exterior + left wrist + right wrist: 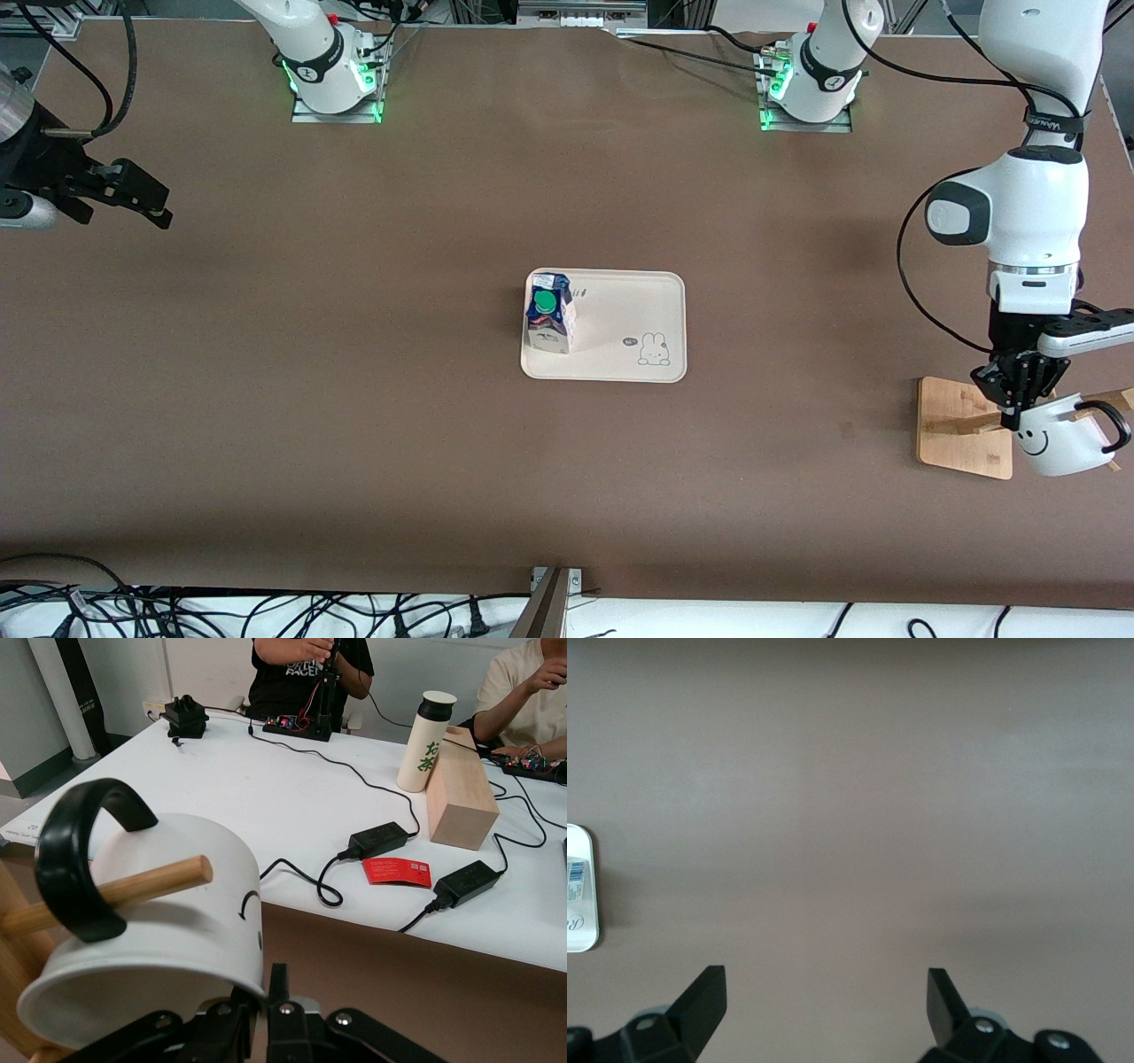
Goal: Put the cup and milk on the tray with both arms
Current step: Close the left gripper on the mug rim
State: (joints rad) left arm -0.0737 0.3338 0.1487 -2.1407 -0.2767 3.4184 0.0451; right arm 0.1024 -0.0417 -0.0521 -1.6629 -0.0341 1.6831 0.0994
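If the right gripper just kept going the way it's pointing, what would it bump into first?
Probably just the bare table. The open right gripper points at brown tabletop with nothing in its line; the tray sits off to one side. Depth is hard to judge.

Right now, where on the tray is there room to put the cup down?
The tray is bare from beside the milk to its rabbit drawing. The milk crowds the end toward the right arm. The left hand grips the cup on the wooden rack.
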